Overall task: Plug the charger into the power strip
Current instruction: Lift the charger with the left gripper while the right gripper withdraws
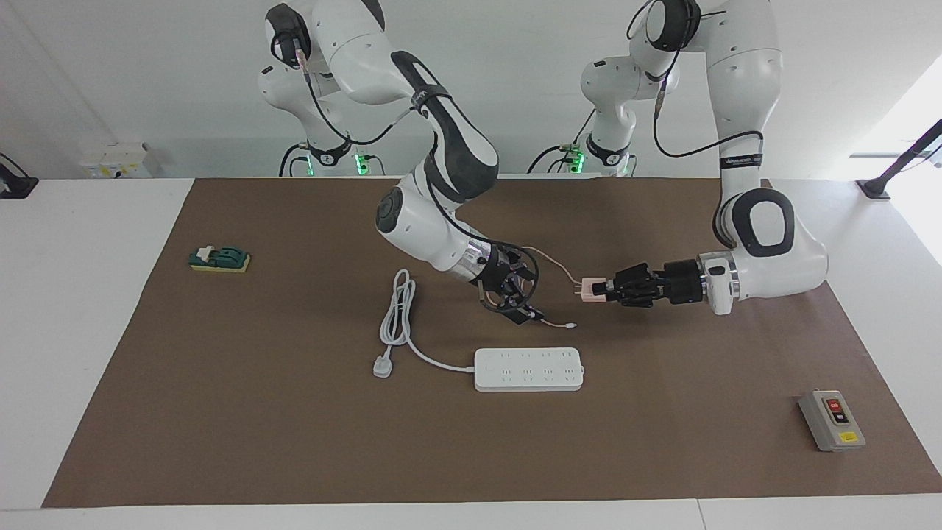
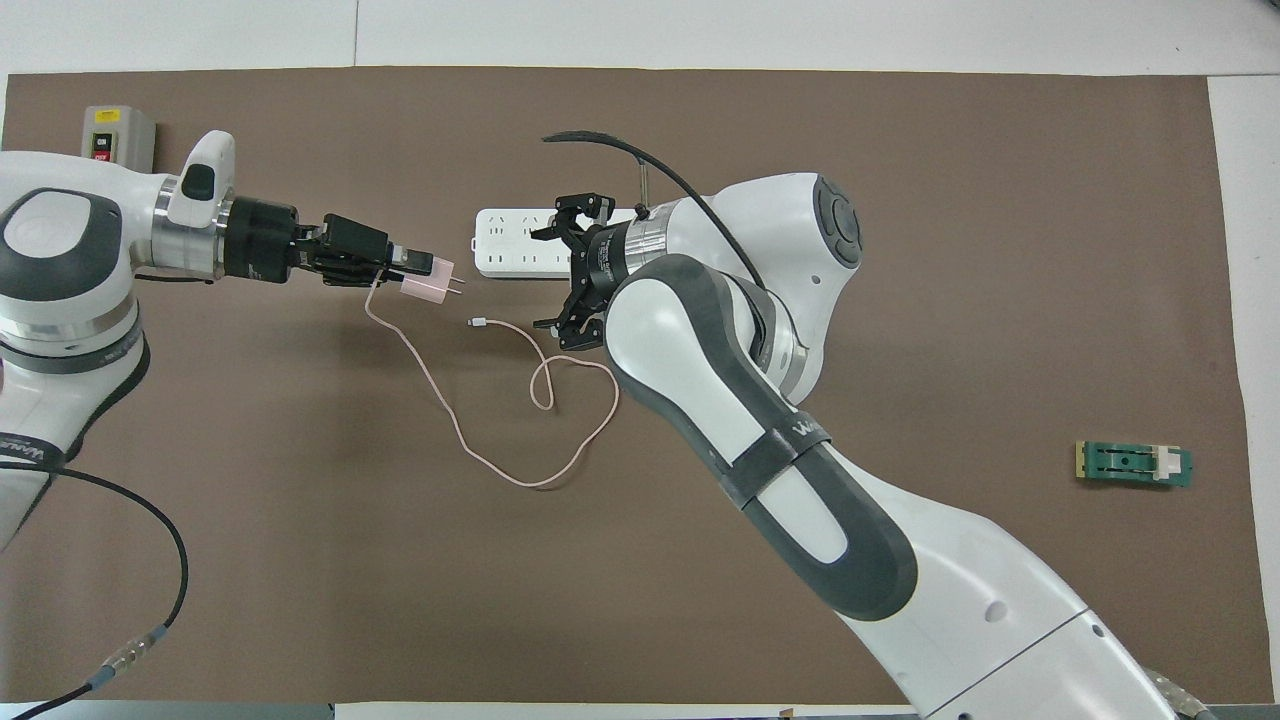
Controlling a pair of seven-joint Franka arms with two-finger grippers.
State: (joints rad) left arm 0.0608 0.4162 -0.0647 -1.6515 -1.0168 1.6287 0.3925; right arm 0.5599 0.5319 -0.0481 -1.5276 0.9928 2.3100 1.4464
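My left gripper (image 1: 607, 289) (image 2: 415, 268) is shut on the charger (image 1: 591, 290) (image 2: 428, 290), a small pale pink cube held in the air with its prongs pointing toward the right gripper. Its thin pink cable (image 2: 500, 470) hangs down and loops over the brown mat, ending in a small connector (image 1: 570, 324). My right gripper (image 1: 526, 293) (image 2: 556, 270) stands open and empty, a short gap away from the charger, above the mat. The power strip (image 1: 528, 369) (image 2: 510, 250) lies flat on the mat, farther from the robots than both grippers; the right gripper partly covers it in the overhead view.
The strip's thick white cord (image 1: 397, 309) and three-pin plug (image 1: 382, 366) lie toward the right arm's end. A grey box with a red button (image 1: 831, 419) sits near the left arm's end. A small green part (image 1: 219, 259) lies near the right arm's end.
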